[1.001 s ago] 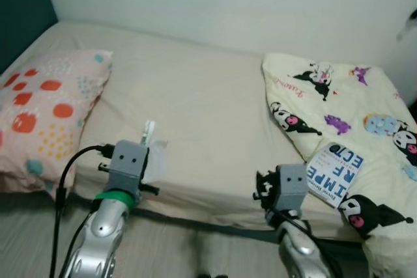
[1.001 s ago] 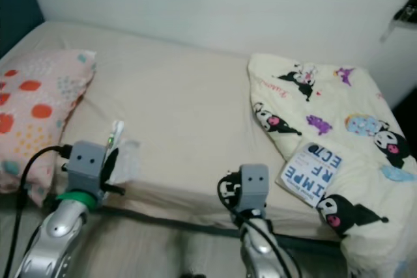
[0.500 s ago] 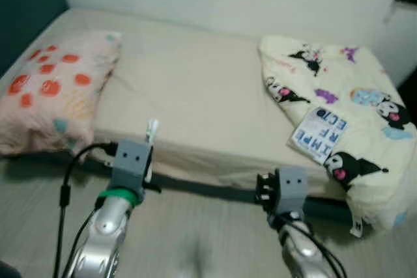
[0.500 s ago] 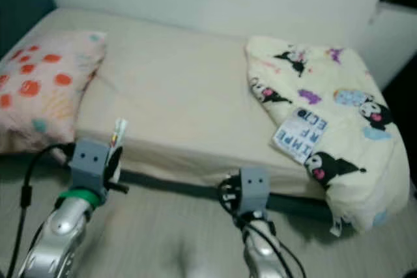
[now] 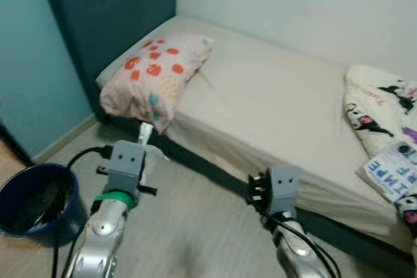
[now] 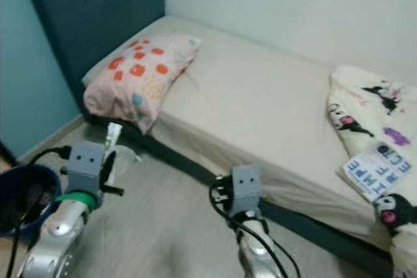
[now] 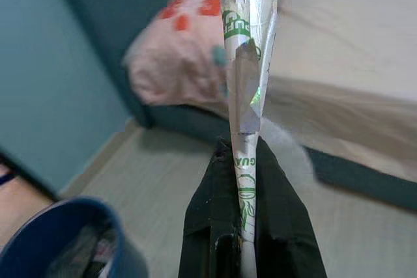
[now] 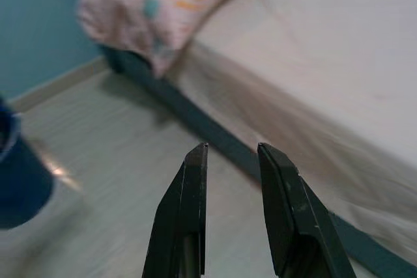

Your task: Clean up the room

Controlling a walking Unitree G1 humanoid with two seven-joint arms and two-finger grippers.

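Observation:
My left gripper (image 7: 244, 180) is shut on a flat white wrapper with green print (image 7: 246, 76), held upright over the floor beside the bed; the wrapper (image 5: 144, 133) sticks up above the grey wrist block. A dark blue bin (image 5: 36, 196) holding some rubbish stands on the floor at the left of that arm, and its rim (image 7: 62, 229) is off to the left of the wrapper. My right gripper (image 8: 231, 167) is open with nothing between its fingers, low over the floor near the bed's edge.
A bed (image 5: 273, 105) with a beige sheet runs across the back. On it lie a pink pillow with red spots (image 5: 153, 73), a cartoon-print blanket (image 5: 384, 105) and a blue and white book (image 5: 393, 170). A teal wall (image 5: 32, 63) is on the left.
The camera has swung left: the bed and blanket slid right, and the blue bin and teal wall came into view. The left gripper still holds the wrapper.

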